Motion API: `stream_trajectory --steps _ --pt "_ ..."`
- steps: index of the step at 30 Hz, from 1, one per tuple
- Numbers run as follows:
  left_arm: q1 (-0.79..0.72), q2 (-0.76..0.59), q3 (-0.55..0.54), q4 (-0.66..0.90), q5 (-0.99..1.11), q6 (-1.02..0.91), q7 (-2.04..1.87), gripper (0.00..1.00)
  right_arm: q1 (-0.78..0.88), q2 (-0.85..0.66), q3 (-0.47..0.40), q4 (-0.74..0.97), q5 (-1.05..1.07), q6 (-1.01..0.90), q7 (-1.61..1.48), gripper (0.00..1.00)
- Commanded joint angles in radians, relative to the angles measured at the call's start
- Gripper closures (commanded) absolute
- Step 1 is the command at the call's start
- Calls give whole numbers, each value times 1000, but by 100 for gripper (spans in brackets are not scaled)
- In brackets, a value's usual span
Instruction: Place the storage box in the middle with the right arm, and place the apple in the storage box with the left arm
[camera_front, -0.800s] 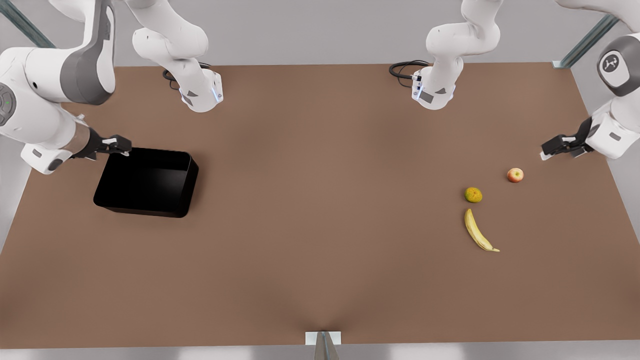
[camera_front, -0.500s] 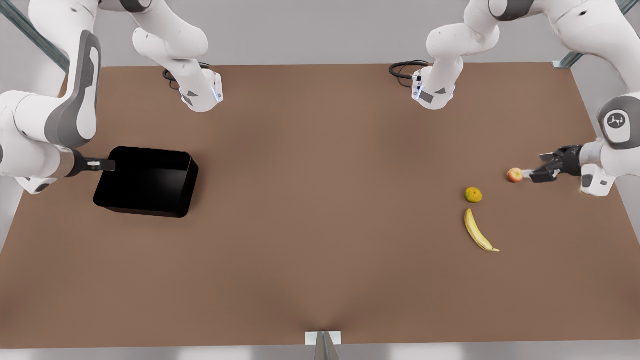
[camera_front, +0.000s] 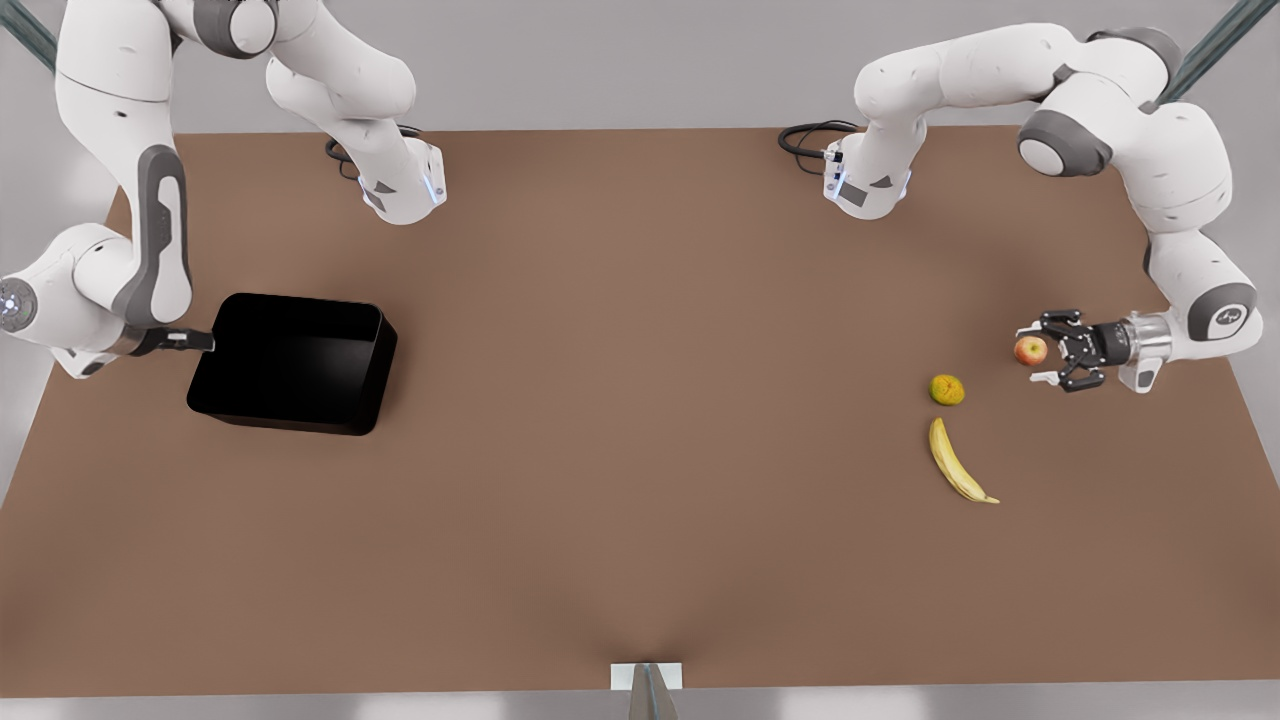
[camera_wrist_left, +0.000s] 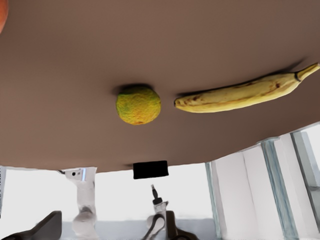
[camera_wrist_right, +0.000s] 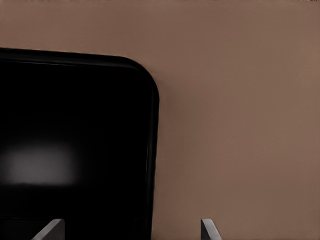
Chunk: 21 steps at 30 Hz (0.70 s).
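A plain brown table (camera_front: 640, 480) carries all the items, backed by a grey wall, with both arm bases mounted along its far edge. The storage box (camera_front: 295, 362) sits near the table's edge on the front view's left, well away from the middle, its long axis running roughly parallel to the far edge. The right gripper (camera_front: 190, 341) is at the short wall of the box that faces that table edge; in the right wrist view two fingertips (camera_wrist_right: 50, 231) stand apart with the box's side wall and rounded corner between them, so the fingers are spread and not clamped on anything. The apple (camera_front: 1031, 350) lies near the opposite edge of the table, on the front view's right. The left gripper (camera_front: 1040, 353) reaches in from that edge, its fingers parted close to the apple; the fruit is not between them. A green-yellow citrus (camera_front: 947, 389) lies near the apple towards the table's middle, and a banana (camera_front: 957, 462) lies just beyond it towards the near edge; both are apart from the gripper. Judgement: each arm is next to its own object, and the box must travel along its long axis towards the centre.
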<state>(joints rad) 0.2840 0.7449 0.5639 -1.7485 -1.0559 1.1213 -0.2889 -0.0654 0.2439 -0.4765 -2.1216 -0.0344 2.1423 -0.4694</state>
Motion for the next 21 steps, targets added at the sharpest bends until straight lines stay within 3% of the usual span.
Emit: stream_trajectory --steps 1,6,11,13,14,15,17,21 --pt "0 2 1 0 -35 -9 1 0 -1 3 -4 0 1 4 0 0" --pt "6 71 56 15 -18 -11 -1 0 -1 78 -4 2 39 27 -2 0" --pt "64 162 60 127 -35 -5 1 0 1 146 -2 -1 50 24 -2 3" --pt "66 162 60 119 -26 -17 4 0 1 153 -1 2 48 14 -2 16" --pt "66 162 60 118 -13 -46 5 0 1 153 2 2 48 10 -5 38" --pt "66 162 62 118 5 -51 8 0 1 153 2 3 48 10 -23 50" --pt "64 191 64 124 24 -18 48 0 1 155 2 3 47 10 -37 60" --pt "60 198 83 123 77 12 51 0 1 167 4 6 45 10 -37 67"
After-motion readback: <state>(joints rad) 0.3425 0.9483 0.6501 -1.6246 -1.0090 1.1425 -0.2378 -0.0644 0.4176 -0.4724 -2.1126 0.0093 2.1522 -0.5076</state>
